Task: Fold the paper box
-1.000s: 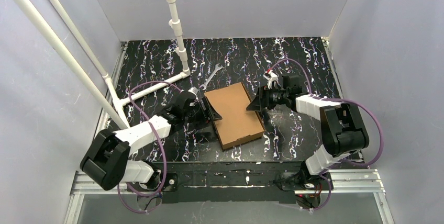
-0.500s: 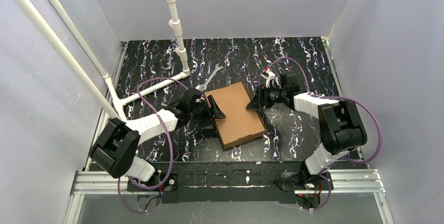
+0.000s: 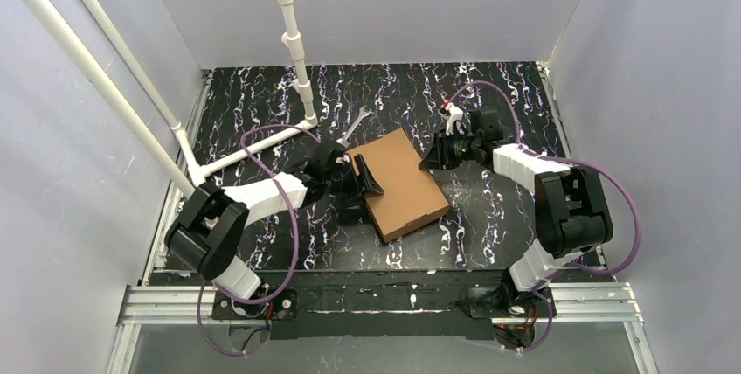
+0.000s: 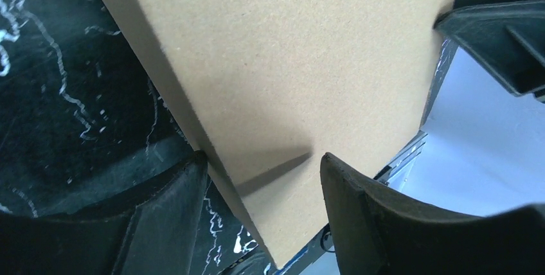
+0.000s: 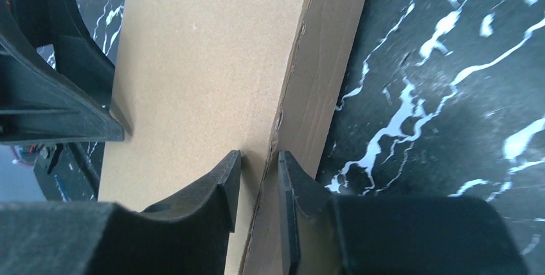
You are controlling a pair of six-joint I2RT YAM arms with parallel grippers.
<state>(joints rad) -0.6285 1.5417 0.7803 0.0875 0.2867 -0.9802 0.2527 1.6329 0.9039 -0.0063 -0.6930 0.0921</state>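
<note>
Paper box [image 3: 404, 183], lid down, lies on the marbled table [image 3: 489, 208] just nearer the arm bases than the wrench [image 3: 354, 127]. Left gripper [image 4: 262, 159]: fingers wide, straddling the box's left edge, one at the side wall, one on the lid. Right gripper [image 5: 257, 156]: fingers narrow, pinching the lid's right edge.

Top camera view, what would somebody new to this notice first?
The brown paper box, looking closed, lies in the middle of the black marbled table with an arm at each side. The left gripper straddles its left edge with jaws apart, while the right gripper pinches the right rim. A wrench lies just behind the box.
</note>
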